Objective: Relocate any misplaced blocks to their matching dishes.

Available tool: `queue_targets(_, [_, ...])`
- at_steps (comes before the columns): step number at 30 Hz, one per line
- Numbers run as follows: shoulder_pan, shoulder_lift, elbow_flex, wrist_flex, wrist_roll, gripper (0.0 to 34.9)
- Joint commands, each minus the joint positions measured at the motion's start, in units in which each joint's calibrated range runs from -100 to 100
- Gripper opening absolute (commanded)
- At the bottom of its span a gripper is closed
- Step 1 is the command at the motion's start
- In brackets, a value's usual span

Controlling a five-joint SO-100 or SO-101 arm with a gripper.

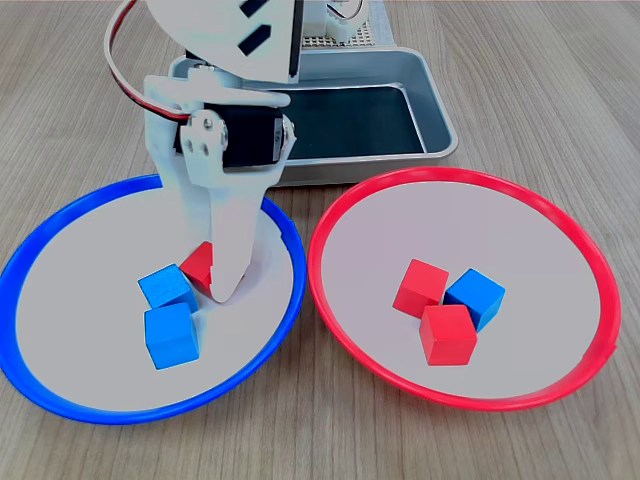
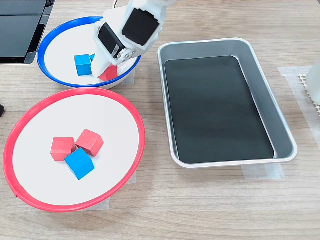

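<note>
The blue-rimmed dish (image 1: pixel 90 270) (image 2: pixel 65 45) holds two blue cubes (image 1: pixel 167 287) (image 1: pixel 171 336) and a misplaced red cube (image 1: pixel 198 264) (image 2: pixel 110 74). My white gripper (image 1: pixel 222 285) (image 2: pixel 102 70) reaches down into this dish, its tip right against the red cube, which it partly hides. Only one finger shows, so its state is unclear. The red-rimmed dish (image 1: pixel 450 220) (image 2: pixel 60 115) holds two red cubes (image 1: pixel 420 286) (image 1: pixel 447 335) and a misplaced blue cube (image 1: pixel 476 297) (image 2: pixel 79 163), all touching in a cluster.
A rectangular silver tray (image 1: pixel 430 100) (image 2: pixel 280 130) with a dark bottom stands behind the dishes in the first exterior view and at the second exterior view's right. The dishes sit side by side on a wooden table, rims nearly touching.
</note>
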Motion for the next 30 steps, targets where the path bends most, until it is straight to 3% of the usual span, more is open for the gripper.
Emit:
queue_targets(1, [-0.3, -0.8, -0.2, -0.4, 0.4, 0.4])
queue_targets(15, [-1.2, -13.3, -8.6, 11.2, -1.0, 0.4])
queue_targets(22, [-10.5, -14.4, -11.4, 13.5, -1.8, 0.4])
queue_targets(30, [-21.0, -12.7, -2.6, 8.1, 0.2, 0.4])
